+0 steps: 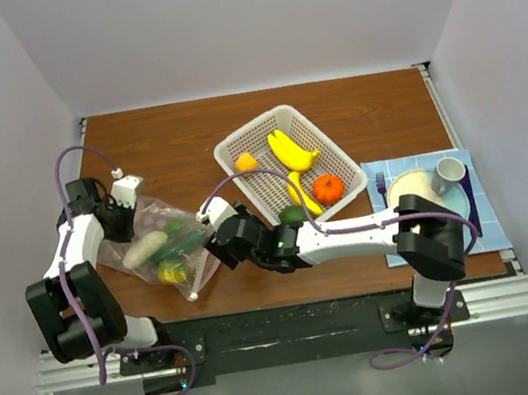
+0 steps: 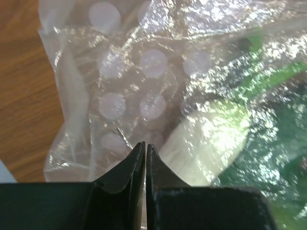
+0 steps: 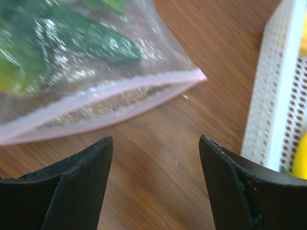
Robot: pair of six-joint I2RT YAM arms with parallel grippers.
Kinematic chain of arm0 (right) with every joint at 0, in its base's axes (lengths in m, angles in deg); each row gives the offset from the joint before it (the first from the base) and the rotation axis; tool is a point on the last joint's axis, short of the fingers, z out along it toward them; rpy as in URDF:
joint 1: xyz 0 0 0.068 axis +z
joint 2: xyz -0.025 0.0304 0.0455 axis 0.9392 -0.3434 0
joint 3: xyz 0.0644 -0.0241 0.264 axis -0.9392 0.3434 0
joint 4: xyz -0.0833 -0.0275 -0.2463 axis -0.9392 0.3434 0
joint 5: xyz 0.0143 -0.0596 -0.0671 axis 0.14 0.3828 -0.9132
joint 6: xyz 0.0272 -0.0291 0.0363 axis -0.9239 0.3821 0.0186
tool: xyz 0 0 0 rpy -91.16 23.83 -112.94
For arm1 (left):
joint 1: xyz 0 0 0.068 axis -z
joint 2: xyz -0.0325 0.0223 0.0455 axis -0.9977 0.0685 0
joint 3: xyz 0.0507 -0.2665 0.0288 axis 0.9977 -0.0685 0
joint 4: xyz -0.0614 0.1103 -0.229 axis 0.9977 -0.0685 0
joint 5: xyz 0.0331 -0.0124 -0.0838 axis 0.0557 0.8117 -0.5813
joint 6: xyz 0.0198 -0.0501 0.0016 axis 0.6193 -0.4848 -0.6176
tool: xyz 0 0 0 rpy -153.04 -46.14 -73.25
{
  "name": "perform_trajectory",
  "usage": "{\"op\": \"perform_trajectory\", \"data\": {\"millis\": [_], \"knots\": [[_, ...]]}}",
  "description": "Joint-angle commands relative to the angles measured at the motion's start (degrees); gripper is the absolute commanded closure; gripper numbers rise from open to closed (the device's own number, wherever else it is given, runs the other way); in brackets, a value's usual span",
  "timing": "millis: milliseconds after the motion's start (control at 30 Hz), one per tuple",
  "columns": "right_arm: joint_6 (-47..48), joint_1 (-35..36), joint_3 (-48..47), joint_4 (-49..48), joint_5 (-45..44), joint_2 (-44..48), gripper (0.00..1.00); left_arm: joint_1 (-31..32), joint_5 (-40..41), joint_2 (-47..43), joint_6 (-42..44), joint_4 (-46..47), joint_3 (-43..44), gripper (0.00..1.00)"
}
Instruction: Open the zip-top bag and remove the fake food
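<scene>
On the left half of the brown wood-grain table lies the zip-top bag. It is a clear, crinkled film printed with pale round dots. Its closure is a pink ribbed strip along the edge that faces the right arm. Pieces of the fake food show through the film: a whitish oblong, long dark green shapes and a yellow-green lump.

The left gripper sits at the bag's far-left edge. Its black tapered fingers are drawn together, with only a hairline between the tips; whether any film is caught there cannot be told. The right gripper stands low over bare wood just short of the pink strip, jaws wide apart and holding nothing.

To its right stands the white perforated plastic basket, rectangular with thin walls. It holds smooth yellow bananas, a round orange fruit, a small orange piece and a green piece
</scene>
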Motion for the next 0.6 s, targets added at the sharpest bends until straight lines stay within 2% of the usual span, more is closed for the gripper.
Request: {"op": "perform_trajectory", "data": {"millis": [0, 200, 567], "knots": [[-2.1, -0.1, -4.0, -7.8, 3.4, -3.3, 0.24, 3.4, 5.5, 0.5, 0.0, 8.1, -1.8, 0.92], [-5.2, -0.1, -5.1, -11.5, 10.0, -9.9, 0.24, 6.6, 7.8, 1.6, -0.8, 10.4, -6.3, 0.94], [-6.0, -0.1, -4.1, -15.9, 11.6, -12.9, 0.17, 7.3, 9.2, 3.4, -0.7, 11.0, -8.4, 0.95]]}}
